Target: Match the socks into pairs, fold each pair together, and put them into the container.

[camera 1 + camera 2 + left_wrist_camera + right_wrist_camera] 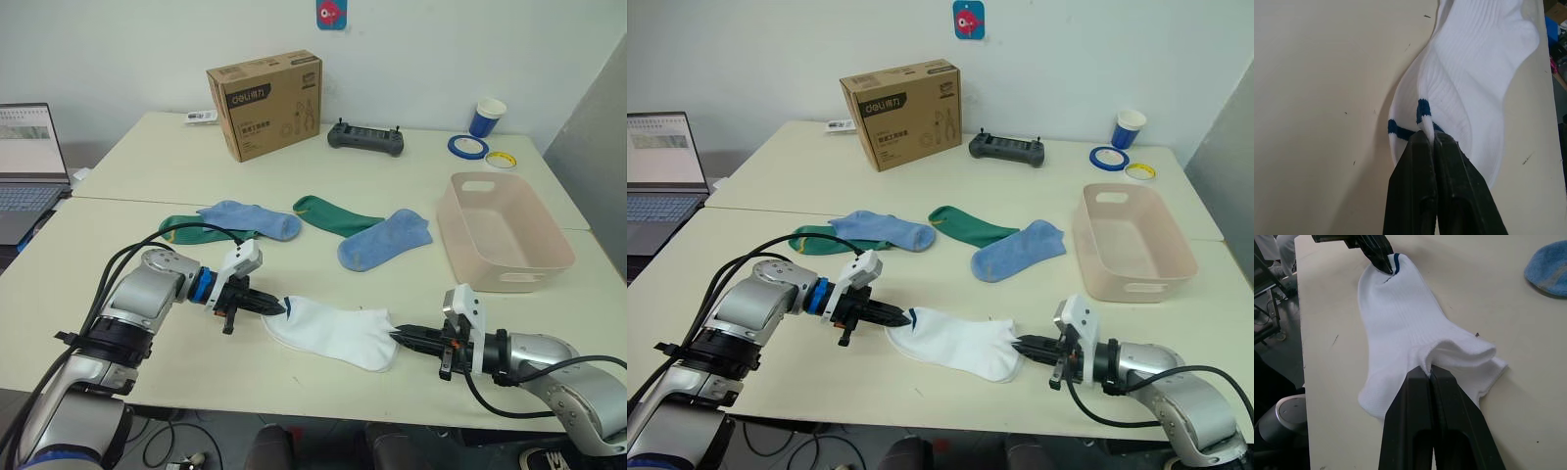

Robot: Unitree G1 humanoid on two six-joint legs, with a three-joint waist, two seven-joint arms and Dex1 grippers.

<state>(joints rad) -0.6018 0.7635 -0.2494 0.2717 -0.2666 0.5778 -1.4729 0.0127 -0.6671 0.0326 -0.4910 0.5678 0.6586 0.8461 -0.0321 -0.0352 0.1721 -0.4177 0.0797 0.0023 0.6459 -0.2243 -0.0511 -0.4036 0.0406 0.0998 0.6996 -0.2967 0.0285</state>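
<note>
Two white socks (333,333) lie stacked near the table's front edge. My left gripper (281,306) is shut on their blue-striped toe end (1422,115). My right gripper (396,338) is shut on the opposite end (1449,350), so the socks stretch between the two. Behind them lie two light blue socks (250,217) (384,240). Two dark green socks (333,215) (184,227) also lie there, the left one partly under a blue sock. The pale pink container (509,279) stands empty at the right.
A brown cardboard box (265,103), a black controller (365,139), a blue cup (487,117) and two tape rolls (468,147) sit at the back. A laptop (29,166) stands at the far left. The table's front edge runs close below both grippers.
</note>
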